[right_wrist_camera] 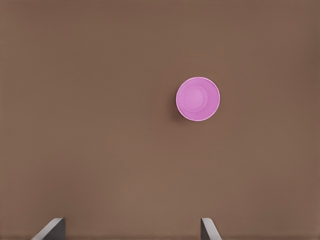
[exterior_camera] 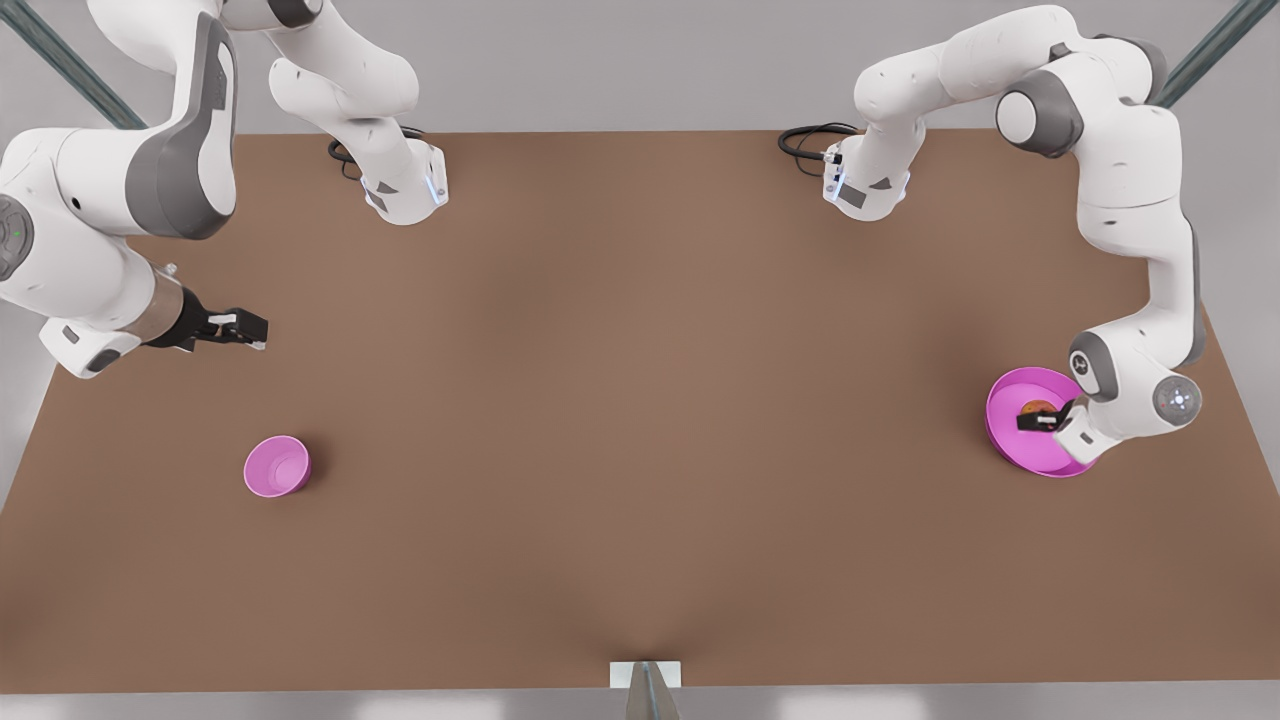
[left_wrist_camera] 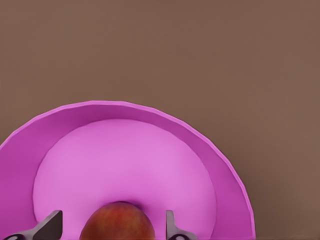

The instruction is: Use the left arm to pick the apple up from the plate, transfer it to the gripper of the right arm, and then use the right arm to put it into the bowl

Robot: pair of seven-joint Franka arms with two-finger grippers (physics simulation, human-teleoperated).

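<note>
- The small orange-red apple (left_wrist_camera: pixel 118 223) lies on the wide shallow magenta plate (left_wrist_camera: pixel 210 150), between the left gripper's (exterior_camera: pixel 1040 420) spread fingers, not yet clamped.
- Pick-up step; next, squeeze and lift.
- The right gripper (exterior_camera: pixel 238 328) waits, fingers apart and empty, above the brown table (exterior_camera: pixel 640 400) near the small deep pink bowl (right_wrist_camera: pixel 198 99).

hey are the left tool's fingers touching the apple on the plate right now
Apart. In the left wrist view the left tool straddles the apple on the plate, with pink plate showing between each fingertip and the fruit.
</note>
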